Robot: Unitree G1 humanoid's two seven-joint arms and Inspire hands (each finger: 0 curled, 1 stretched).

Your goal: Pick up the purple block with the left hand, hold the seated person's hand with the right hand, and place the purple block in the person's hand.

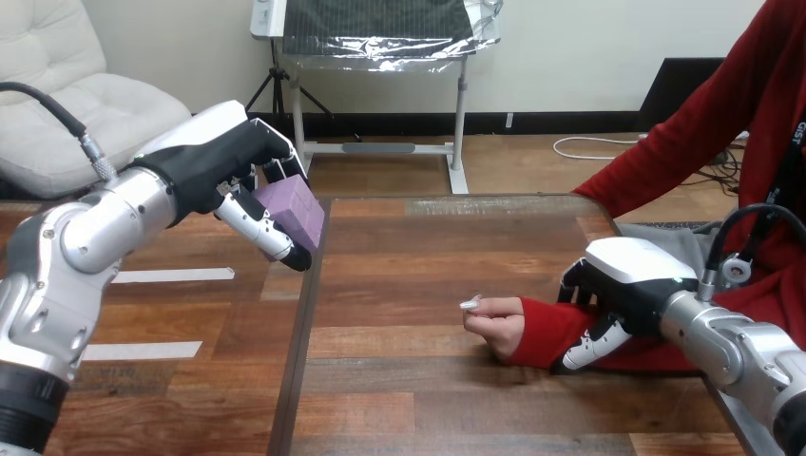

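Observation:
My left hand [223, 161] is raised above the table's left edge, its fingers and thumb curled round the purple block [293, 211]. The block hangs in the air, tilted. The person's hand [496, 321] rests on the table right of centre, loosely closed, its red sleeve [551, 331] running to the right. My right hand [623, 285] lies over that sleeve at the forearm, with its fingers curled down round it and its thumb along the sleeve's near side.
The wooden table [418, 247] spreads between the two hands, with its left edge [299, 332] running down under the block. The person's torso and upper arm [722, 133] fill the far right.

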